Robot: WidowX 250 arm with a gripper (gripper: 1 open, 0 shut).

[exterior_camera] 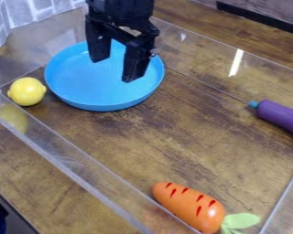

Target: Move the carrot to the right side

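The orange carrot [192, 204] with dark grooves lies at the bottom right of the wooden table, its light green leaves [241, 221] pointing right. My black gripper [117, 56] hangs pointing down over the blue plate [73, 90] at the upper left, far from the carrot. Its two fingers [135, 60] stand apart and open, with nothing between them.
A yellow lemon [27, 90] sits left of the plate. A purple eggplant [284, 114] lies at the right edge. Clear acrylic walls [76, 169] border the table, one running diagonally along the near side.
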